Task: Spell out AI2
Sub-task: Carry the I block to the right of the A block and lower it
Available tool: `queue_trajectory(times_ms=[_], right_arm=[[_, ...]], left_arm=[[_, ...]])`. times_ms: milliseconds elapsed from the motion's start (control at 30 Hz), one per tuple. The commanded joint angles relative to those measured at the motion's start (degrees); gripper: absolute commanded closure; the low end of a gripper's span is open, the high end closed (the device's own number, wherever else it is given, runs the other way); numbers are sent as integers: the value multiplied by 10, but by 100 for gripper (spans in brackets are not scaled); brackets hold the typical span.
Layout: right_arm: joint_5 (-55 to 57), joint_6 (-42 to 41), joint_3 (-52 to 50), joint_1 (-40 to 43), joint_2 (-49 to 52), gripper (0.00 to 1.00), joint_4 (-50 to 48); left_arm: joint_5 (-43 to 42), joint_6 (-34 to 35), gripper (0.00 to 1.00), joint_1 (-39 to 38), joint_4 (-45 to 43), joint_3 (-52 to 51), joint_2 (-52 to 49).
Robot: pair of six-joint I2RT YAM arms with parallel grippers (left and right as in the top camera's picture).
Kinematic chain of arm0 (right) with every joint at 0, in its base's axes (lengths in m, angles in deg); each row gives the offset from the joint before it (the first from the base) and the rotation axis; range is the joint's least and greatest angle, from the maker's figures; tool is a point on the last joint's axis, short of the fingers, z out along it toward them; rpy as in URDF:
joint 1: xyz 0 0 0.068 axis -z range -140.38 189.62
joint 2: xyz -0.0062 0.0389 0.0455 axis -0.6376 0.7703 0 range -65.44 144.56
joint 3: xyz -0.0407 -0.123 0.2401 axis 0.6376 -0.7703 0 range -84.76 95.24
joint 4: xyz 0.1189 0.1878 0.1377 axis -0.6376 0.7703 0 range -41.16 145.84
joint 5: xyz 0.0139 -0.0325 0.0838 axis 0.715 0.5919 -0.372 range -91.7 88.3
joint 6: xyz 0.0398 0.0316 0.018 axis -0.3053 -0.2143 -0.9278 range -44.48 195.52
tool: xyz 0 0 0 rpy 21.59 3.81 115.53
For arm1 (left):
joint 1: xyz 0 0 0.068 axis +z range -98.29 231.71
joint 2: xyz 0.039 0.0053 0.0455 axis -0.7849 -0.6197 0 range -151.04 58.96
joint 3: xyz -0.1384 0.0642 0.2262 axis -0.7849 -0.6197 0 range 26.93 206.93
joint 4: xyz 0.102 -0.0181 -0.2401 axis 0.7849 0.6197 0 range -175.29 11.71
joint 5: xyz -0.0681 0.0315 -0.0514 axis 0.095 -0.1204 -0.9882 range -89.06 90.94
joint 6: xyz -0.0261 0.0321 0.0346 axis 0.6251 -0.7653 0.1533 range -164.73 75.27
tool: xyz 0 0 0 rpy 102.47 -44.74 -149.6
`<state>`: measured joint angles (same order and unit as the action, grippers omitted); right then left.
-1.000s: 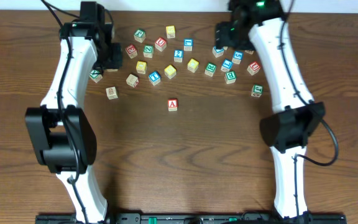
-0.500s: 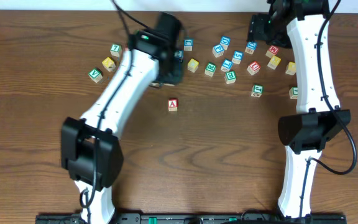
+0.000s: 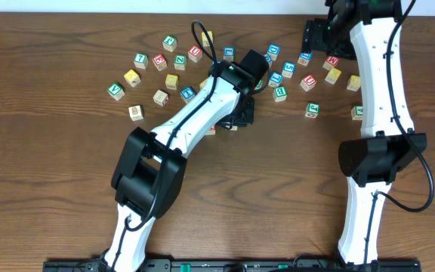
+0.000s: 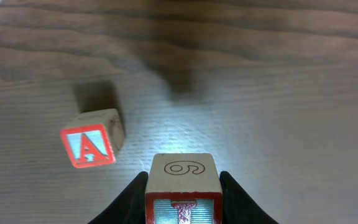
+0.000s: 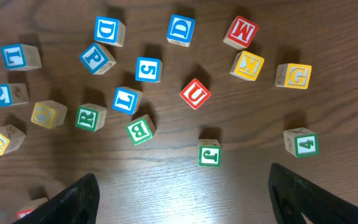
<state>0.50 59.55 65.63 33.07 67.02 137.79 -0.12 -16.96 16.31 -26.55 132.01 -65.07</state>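
Observation:
My left gripper (image 4: 182, 190) is shut on a wooden block (image 4: 182, 177) with a red letter I on its front face and a 6 or 9 on top. It holds the block low over the table, just right of the red A block (image 4: 92, 140), with a gap between them. In the overhead view the left gripper (image 3: 239, 115) is at the table's middle and the arm hides most of the A block. A blue 2 block (image 5: 2, 94) lies in the scatter. My right gripper (image 5: 182, 177) is open and empty, high over the back right blocks (image 3: 314, 34).
Several letter and number blocks lie scattered along the back of the table, such as a yellow one (image 3: 172, 81), a green V (image 3: 115, 91) and a green one (image 3: 313, 110). Below the right gripper are a green J (image 5: 209, 153), a red U (image 5: 195, 93) and a green 4 (image 5: 304, 143).
My left arm swung from the far left across the back blocks to the table's middle and now holds the I block beside the A. My right arm shifted right earlier, then stayed still.

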Motion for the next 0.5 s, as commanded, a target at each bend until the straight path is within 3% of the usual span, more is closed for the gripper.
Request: queue_trajectory(times_ms=[0, 467], right_arm=[[5, 11, 10, 2, -13, 18, 5], [5, 15, 10, 2, -13, 17, 6]], left_arm=[[48, 42, 70, 4, 3, -3, -17], [50, 69, 70, 4, -17, -7, -60]])
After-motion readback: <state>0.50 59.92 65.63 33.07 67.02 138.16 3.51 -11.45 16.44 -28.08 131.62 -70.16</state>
